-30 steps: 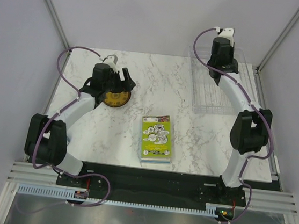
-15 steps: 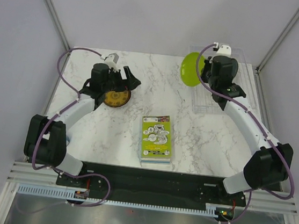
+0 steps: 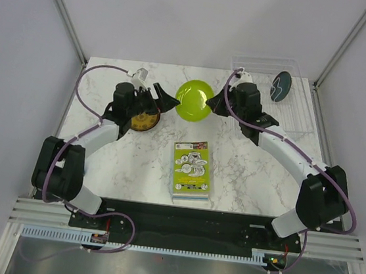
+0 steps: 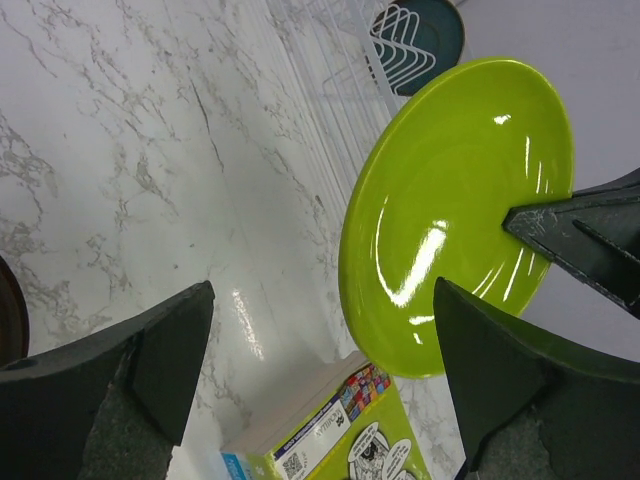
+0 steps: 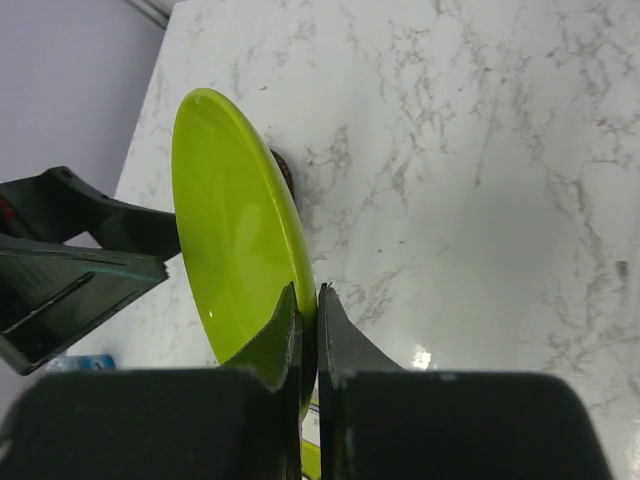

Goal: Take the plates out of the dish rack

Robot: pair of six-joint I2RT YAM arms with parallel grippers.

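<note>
My right gripper (image 3: 214,104) is shut on the rim of the lime green plate (image 3: 194,100) and holds it tilted on edge above the back middle of the table; in the right wrist view my gripper (image 5: 308,295) pinches the plate (image 5: 235,230). My left gripper (image 3: 164,97) is open and empty, its jaws spread just left of the green plate (image 4: 450,210). The yellow-brown patterned plate (image 3: 143,120) lies flat on the table below the left gripper. A dark patterned plate (image 3: 281,86), looking teal here, stands upright in the clear dish rack (image 3: 298,114) at the back right.
A lime-green book (image 3: 191,170) lies flat in the near middle of the table; it also shows in the left wrist view (image 4: 330,440). Grey walls and metal frame posts enclose the table on three sides.
My right arm carried the green plate out of the rack and leftward to the table's back middle. My left gripper turned from above the yellow-brown plate toward the green plate. The dark plate is now uncovered.
</note>
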